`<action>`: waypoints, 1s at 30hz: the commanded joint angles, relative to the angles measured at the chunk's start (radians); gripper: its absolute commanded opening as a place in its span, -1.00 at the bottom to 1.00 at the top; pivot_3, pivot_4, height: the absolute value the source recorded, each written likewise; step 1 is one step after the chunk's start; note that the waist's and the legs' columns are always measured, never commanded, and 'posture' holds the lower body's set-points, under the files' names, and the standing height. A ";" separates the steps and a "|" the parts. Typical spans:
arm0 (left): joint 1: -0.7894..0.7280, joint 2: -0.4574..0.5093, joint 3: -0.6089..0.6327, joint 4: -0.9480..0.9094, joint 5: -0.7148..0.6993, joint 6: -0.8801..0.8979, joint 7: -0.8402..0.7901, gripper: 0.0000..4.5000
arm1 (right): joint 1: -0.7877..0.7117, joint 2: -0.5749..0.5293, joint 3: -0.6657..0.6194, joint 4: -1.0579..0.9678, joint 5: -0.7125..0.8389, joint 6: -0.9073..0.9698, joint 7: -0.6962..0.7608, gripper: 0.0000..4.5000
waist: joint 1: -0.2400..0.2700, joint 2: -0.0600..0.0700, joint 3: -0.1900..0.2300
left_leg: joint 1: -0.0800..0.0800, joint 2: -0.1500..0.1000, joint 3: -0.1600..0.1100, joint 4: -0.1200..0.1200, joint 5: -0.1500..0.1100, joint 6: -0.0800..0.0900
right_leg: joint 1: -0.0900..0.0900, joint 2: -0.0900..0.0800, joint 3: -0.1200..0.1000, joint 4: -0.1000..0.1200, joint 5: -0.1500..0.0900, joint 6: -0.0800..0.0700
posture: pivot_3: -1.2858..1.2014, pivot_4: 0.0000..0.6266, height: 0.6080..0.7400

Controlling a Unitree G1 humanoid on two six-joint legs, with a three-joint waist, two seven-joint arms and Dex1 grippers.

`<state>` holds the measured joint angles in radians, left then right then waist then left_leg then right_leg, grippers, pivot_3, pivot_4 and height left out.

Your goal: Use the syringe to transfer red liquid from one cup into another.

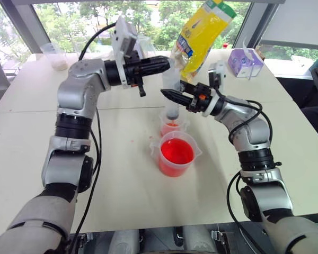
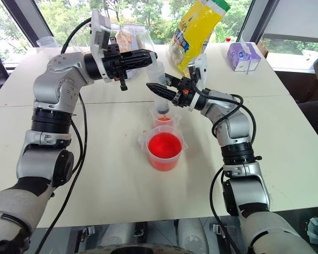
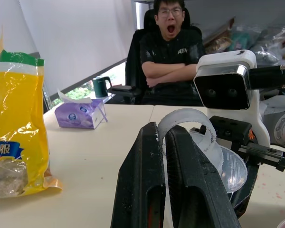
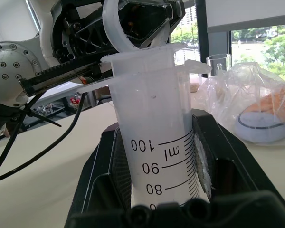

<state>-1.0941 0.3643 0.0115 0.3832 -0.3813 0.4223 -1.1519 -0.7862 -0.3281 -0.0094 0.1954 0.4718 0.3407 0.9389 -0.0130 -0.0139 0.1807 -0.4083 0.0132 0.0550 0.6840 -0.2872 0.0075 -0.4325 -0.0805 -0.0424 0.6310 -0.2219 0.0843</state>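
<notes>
The large clear plastic syringe with printed markings stands upright over the small clear orange-tinted plastic cup, its short orange-red tip dipping into the cup's mouth. The right gripper comes in from the syringe's three o'clock side and has its two black fingers clamped shut around the thick barrel, as the right wrist view shows with the barrel pressed between the pads. The left gripper reaches in level from nine o'clock, its fingers closed on the white ring of the plunger at the syringe's top. Just beside the small cup, at its six o'clock toward the robot, sits the larger clear spouted plastic beaker holding bright red liquid. There is one syringe, one small cup and two beakers on the pale table. At twelve o'clock behind the syringe stands one yellow plastic bag, with one purple tissue box at two o'clock.
</notes>
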 commanded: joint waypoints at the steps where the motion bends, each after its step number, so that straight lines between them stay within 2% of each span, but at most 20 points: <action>1: 0.016 -0.035 -0.084 0.003 0.004 0.044 -0.051 -0.97 | -0.097 0.003 -0.092 -0.069 0.059 -0.032 -0.047 -0.38 | 0.000 0.000 0.000 | 0.000 0.000 0.000 0.000 0.000 0.000 | 0.000 0.000 0.000 0.000 0.000 0.000 | 0.03 -0.52 1.00; 4: -0.010 -0.035 -0.061 0.022 0.000 0.044 -0.032 -0.54 | -0.072 0.010 -0.078 -0.069 0.058 -0.025 -0.042 -0.38 | 0.002 0.000 0.000 | 0.000 0.000 0.000 0.000 0.000 0.000 | 0.000 0.000 0.000 0.000 0.000 0.000 | 0.03 -0.52 1.00; 8: -0.042 -0.024 -0.026 0.047 0.001 0.030 -0.013 0.28 | -0.033 0.023 -0.056 -0.084 0.062 -0.006 -0.031 -0.38 | 0.001 0.000 0.000 | 0.000 0.000 0.000 0.000 0.000 0.000 | 0.000 0.000 0.000 0.000 0.000 0.000 | 0.03 -0.52 1.00; 11: -0.065 0.004 0.000 0.066 0.003 0.003 -0.007 0.97 | -0.011 0.035 -0.042 -0.092 0.062 0.003 -0.028 -0.38 | -0.004 0.000 0.000 | 0.000 0.000 0.000 0.000 0.000 0.000 | 0.000 0.000 0.000 0.000 0.000 0.000 | 0.03 -0.52 1.00; 20: -0.045 0.145 0.054 0.006 -0.061 0.058 -0.052 0.99 | 0.005 0.037 -0.039 -0.087 0.057 0.006 -0.030 -0.38 | -0.006 0.001 0.000 | 0.000 0.001 0.000 0.000 0.000 0.000 | -0.001 0.001 0.000 0.001 0.000 0.000 | 0.03 -0.52 1.00; 25: 0.041 0.198 0.074 -0.133 -0.116 0.137 -0.052 0.99 | -0.006 0.022 -0.056 -0.094 0.067 0.024 -0.038 -0.38 | 0.002 0.001 0.000 | 0.000 0.001 0.000 0.000 0.000 0.000 | 0.000 0.000 0.000 0.001 0.000 0.000 | 0.03 -0.52 1.00; 30: 0.150 0.236 0.090 -0.271 -0.179 0.204 -0.048 0.99 | -0.071 -0.032 -0.106 -0.158 0.107 0.169 -0.143 -0.38 | 0.000 0.001 0.000 | 0.000 0.000 0.000 0.000 0.000 0.000 | 0.000 -0.001 0.000 0.001 0.000 0.000 | 0.03 -0.52 1.00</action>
<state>-0.9490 0.5817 0.0661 0.1799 -0.5209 0.6087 -1.1970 -0.7953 -0.3333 -0.0577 0.1152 0.5418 0.4622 0.8433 -0.0128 -0.0130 0.1811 -0.4085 0.0135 0.0549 0.6843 -0.2872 0.0074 -0.4329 -0.0815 -0.0421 0.6317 -0.2219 0.0843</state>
